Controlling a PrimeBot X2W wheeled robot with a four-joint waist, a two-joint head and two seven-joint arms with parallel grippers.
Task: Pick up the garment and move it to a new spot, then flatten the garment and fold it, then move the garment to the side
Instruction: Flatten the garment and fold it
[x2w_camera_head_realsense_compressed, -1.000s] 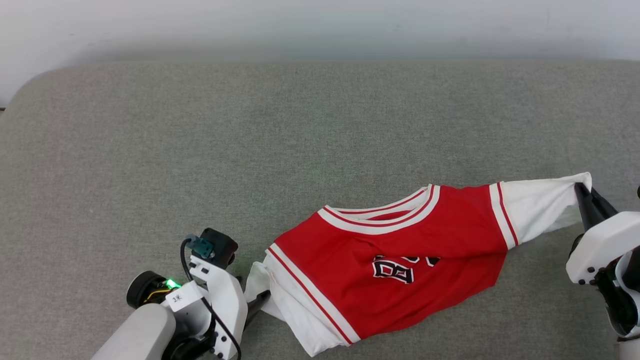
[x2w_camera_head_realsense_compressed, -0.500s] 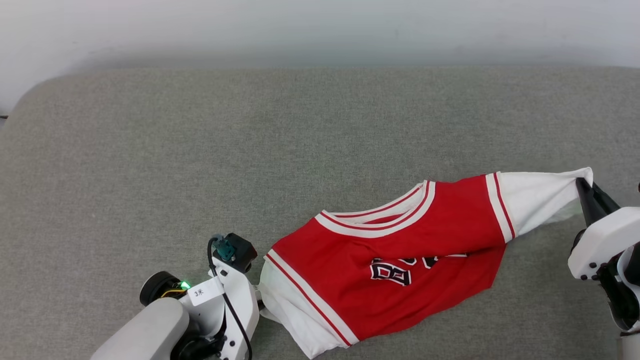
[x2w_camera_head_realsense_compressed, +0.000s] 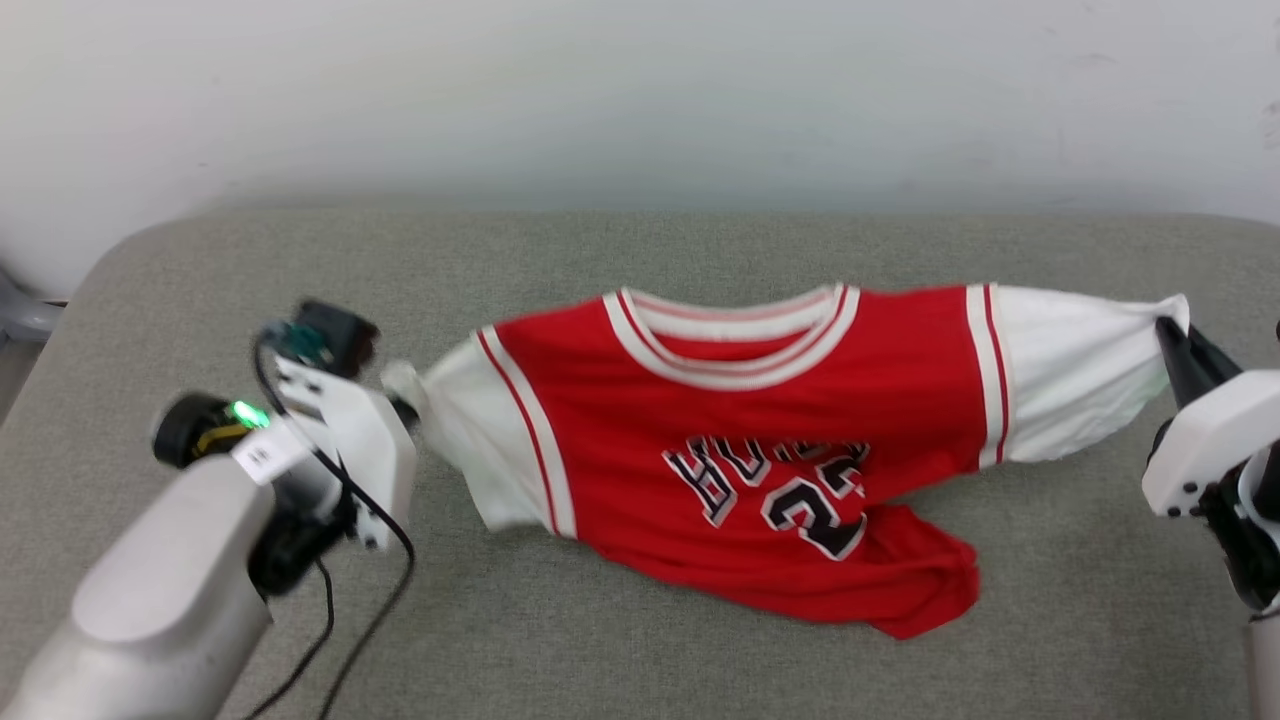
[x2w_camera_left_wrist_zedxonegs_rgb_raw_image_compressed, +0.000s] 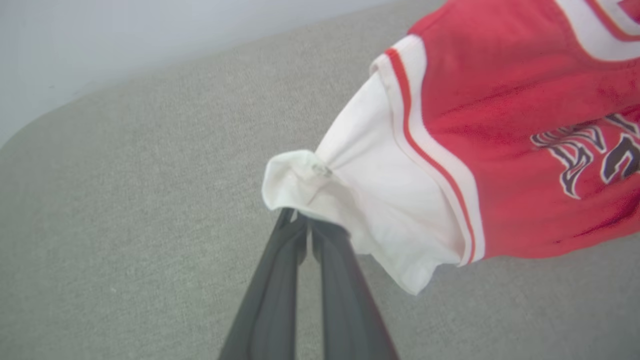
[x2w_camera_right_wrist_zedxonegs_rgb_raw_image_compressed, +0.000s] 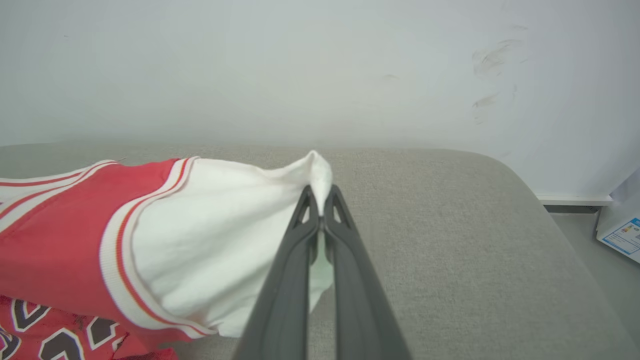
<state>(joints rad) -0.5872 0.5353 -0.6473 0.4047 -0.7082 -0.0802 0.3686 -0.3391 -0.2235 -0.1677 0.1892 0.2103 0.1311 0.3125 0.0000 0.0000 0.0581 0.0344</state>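
Grey cushion (x2w_camera_head_realsense_compressed: 640, 640) takes up most of my screens, with a pale wall (x2w_camera_head_realsense_compressed: 640, 100) behind its far edge. The shirt (x2w_camera_head_realsense_compressed: 800, 390) is strung out sideways between my two grippers, front facing me and neckline toward the wall. Black, white-edged letters and a number show on the red chest.

On my left, the left gripper (x2w_camera_left_wrist_zedxonegs_rgb_raw_image_compressed: 302, 222) has its dark fingers (x2w_camera_left_wrist_zedxonegs_rgb_raw_image_compressed: 270, 300) pinched together on the bunched end of the white left sleeve (x2w_camera_left_wrist_zedxonegs_rgb_raw_image_compressed: 380, 200). The cloth puckers into a small knot just past the tips. The head camera smears that wrist, so I am going by the wrist camera for the grip. A black cable (x2w_camera_head_realsense_compressed: 370, 620) loops down from that arm over the cushion.

On my right, the right gripper (x2w_camera_right_wrist_zedxonegs_rgb_raw_image_compressed: 320, 195) is clamped shut on the cuff of the right sleeve (x2w_camera_right_wrist_zedxonegs_rgb_raw_image_compressed: 215, 235). The white fabric rises to a peak just above the fingertips, and the sleeve is pulled taut toward the striped shoulder seam.

The upper shirt looks stretched fairly flat between the two grips. The lower hem sags onto the cushion and is rumpled at its lower right corner (x2w_camera_head_realsense_compressed: 920, 600). I cannot tell whether the sleeves themselves touch the cushion or hang just above it.

Past the cushion's right end, a white box (x2w_camera_right_wrist_zedxonegs_rgb_raw_image_compressed: 620, 230) with blue print stands on the floor by the wall.
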